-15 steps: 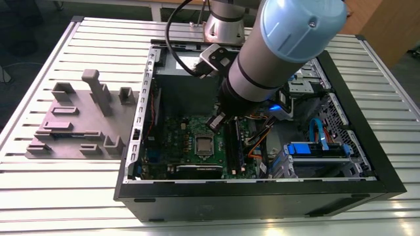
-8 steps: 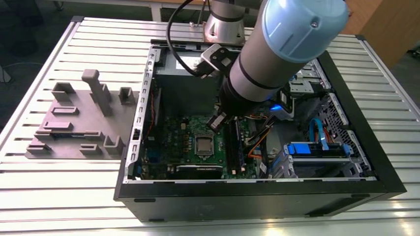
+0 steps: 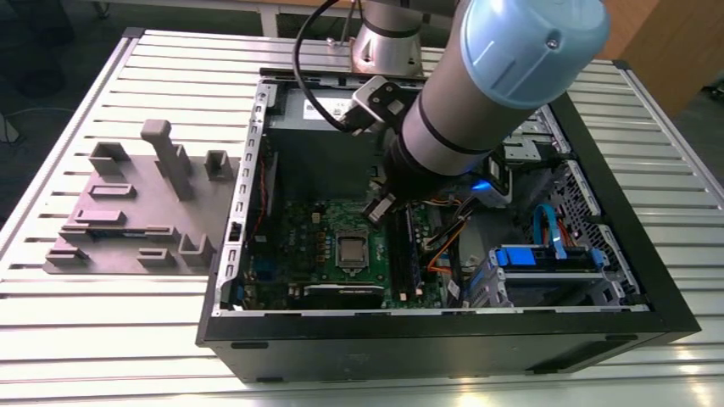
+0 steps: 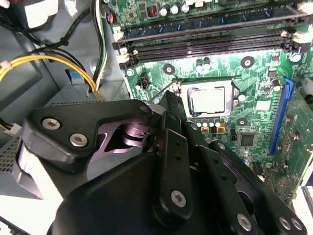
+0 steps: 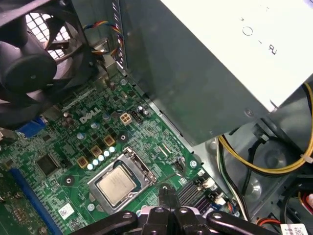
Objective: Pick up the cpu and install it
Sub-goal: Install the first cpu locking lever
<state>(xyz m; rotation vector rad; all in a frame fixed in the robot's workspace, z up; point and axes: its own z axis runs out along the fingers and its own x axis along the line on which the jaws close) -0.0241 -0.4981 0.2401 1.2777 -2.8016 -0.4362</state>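
Note:
The cpu [image 3: 352, 251] is a small silver square lying flat inside the silver socket frame on the green motherboard [image 3: 294, 246], within the open computer case. Both wrist views show it too, cpu [image 4: 207, 101] and cpu [image 5: 117, 185], with nothing covering its shiny top. My gripper [image 3: 379, 208] hangs above the board, a little to the exterior view's right of the socket and apart from the chip. In the first wrist view the black fingertips [image 5: 166, 196] sit pressed together with nothing between them. The gripper [image 4: 171, 98] tip points toward the socket's edge.
A big grey power supply box [image 5: 220, 63] stands close beside the socket, and a black fan [image 5: 34, 63] is on the other side. Memory slots [image 4: 205, 39] run past the socket. Yellow cables [image 5: 274, 166] and a drive cage [image 3: 543, 263] crowd the case. A grey fixture tray [image 3: 125, 212] lies outside.

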